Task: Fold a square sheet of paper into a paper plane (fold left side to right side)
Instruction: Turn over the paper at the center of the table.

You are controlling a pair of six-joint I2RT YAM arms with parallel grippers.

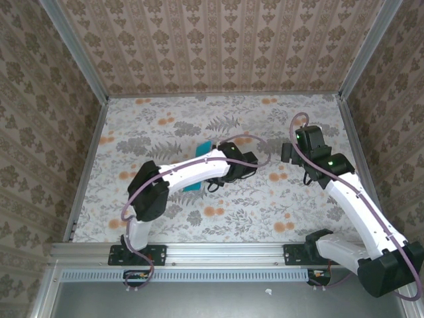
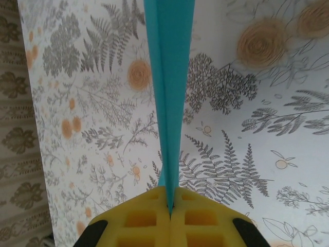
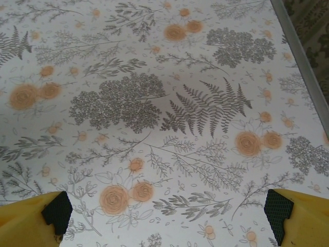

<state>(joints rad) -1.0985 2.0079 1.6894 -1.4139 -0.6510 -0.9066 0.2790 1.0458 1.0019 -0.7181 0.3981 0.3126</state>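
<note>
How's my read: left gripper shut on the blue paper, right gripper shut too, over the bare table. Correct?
One slip: the right gripper is open, not shut. The right wrist view shows its fingers spread wide at the two lower corners, with the table bare between them. The left gripper is indeed shut on the paper.

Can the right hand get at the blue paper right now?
Doubtful: the right hand is open, but the left arm lies over the paper and between the two, and the left hand clamps it.
</note>
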